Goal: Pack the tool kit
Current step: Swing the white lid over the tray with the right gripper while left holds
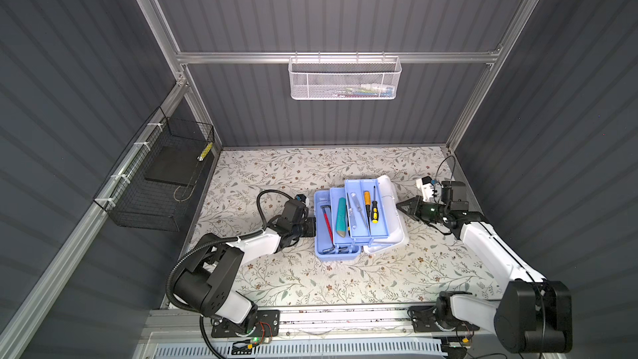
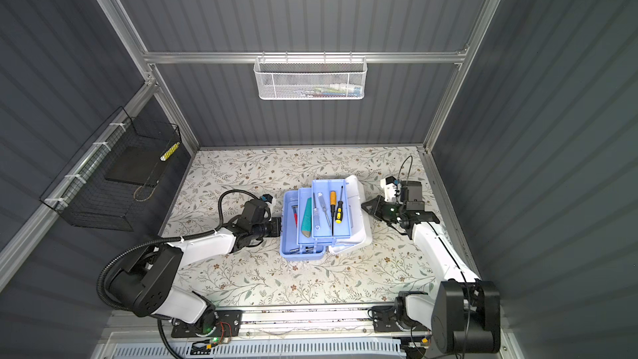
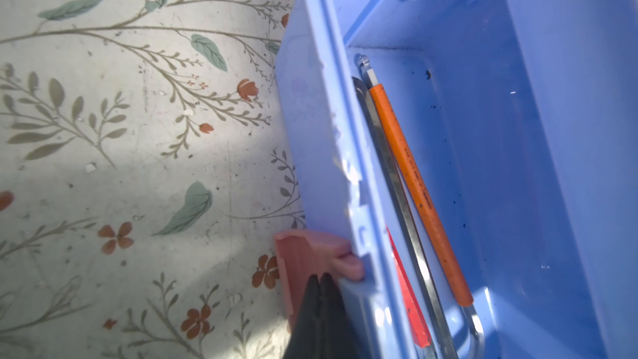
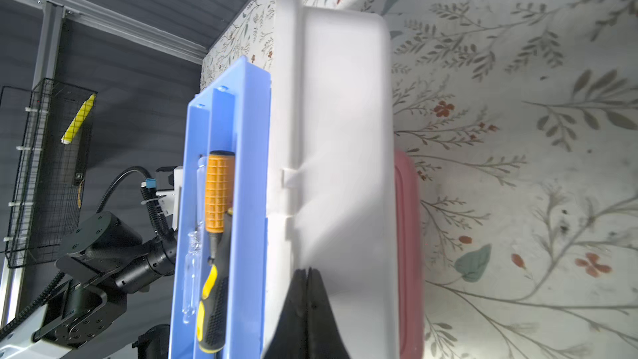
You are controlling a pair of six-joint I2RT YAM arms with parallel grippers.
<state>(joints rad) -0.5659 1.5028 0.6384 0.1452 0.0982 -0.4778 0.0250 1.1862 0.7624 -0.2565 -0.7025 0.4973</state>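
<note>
- The tool kit (image 1: 322,253) stands open on the table (image 1: 310,288) between the two grippers. Its blue body is next to the left fingertips and its white lid (image 1: 393,198) is thrown back toward the right fingertips.
- Risk: a push on the lid from the right fingertips alone would likely slide the whole kit toward the left fingers instead of swinging the lid over, since the box is light and the table is smooth.
- Risk: the lid's outer face is curved and glossy, so pinched-together fingertips could skid off it toward the pink handle (image 4: 407,236), which lies under the lid.
- Risk: the upper tray (image 1: 354,186) is raised and stepped out toward the right fingers. In it the orange-handled screwdriver (image 4: 219,188) lies beside the black-and-yellow screwdriver (image 4: 212,305). A jolt could tip either one over the tray wall or jam the fold.
- Risk: the teal utility knife (image 1: 341,217) on the middle tray could shift as well.
- Left gripper (image 3: 319,283): the fingers (image 3: 312,305) are pressed together and hold nothing. The tips are at the pink latch (image 3: 310,253) on the body's outer wall. I cannot tell whether they touch it.
- Right gripper (image 1: 399,206): the fingers (image 4: 300,305) are pressed together and empty. The tips are at the lid's outer face, touching it or just beside it.
</note>
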